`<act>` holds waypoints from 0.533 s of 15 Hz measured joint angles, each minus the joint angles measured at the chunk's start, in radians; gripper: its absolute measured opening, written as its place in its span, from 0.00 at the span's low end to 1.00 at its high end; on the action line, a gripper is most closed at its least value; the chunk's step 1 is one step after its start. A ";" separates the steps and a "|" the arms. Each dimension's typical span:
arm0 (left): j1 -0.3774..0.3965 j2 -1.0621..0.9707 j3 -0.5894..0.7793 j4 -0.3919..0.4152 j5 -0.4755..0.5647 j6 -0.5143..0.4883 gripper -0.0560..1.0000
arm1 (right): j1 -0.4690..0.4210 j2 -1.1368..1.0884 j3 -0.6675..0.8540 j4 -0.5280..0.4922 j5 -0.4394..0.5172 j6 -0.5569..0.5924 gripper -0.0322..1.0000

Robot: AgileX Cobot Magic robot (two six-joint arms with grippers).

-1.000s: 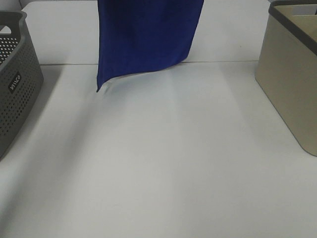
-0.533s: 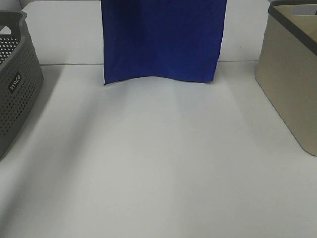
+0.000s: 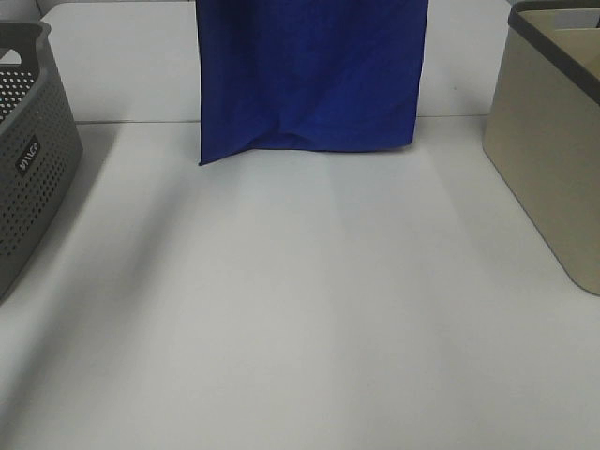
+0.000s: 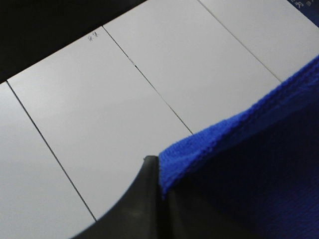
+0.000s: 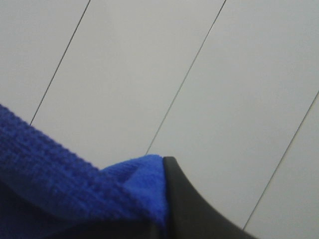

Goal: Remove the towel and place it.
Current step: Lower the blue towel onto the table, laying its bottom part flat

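Note:
The royal-blue towel (image 3: 309,75) hangs as a flat sheet from above the exterior high view, and its lower edge rests crumpled on the white table (image 3: 309,309) at the far middle. Neither gripper shows in that view. In the left wrist view my left gripper (image 4: 160,186) is shut on an upper corner of the towel (image 4: 249,164), with blue plush bulging beside the dark fingers (image 4: 144,199). In the right wrist view my right gripper (image 5: 162,199) is shut on the other upper corner of the towel (image 5: 60,189).
A grey perforated basket (image 3: 28,159) stands at the left edge of the table. A beige bin with a dark rim (image 3: 553,131) stands at the right edge. White panels with thin dark seams (image 4: 139,69) fill the wrist views behind the towel.
The hanging towel has spread wider to the right and come down. Its lower edge, earlier just above the table, now touches it and buckles.

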 joint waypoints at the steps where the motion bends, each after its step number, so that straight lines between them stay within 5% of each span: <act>1: 0.000 0.005 -0.027 0.000 0.000 0.013 0.05 | -0.001 0.012 -0.032 0.000 -0.002 0.000 0.05; 5: 0.001 0.008 -0.066 0.000 -0.004 0.024 0.05 | -0.004 0.017 -0.081 -0.001 0.000 0.042 0.05; 8: 0.001 0.009 -0.066 0.003 0.024 0.015 0.05 | -0.007 0.017 -0.082 -0.001 0.110 0.044 0.05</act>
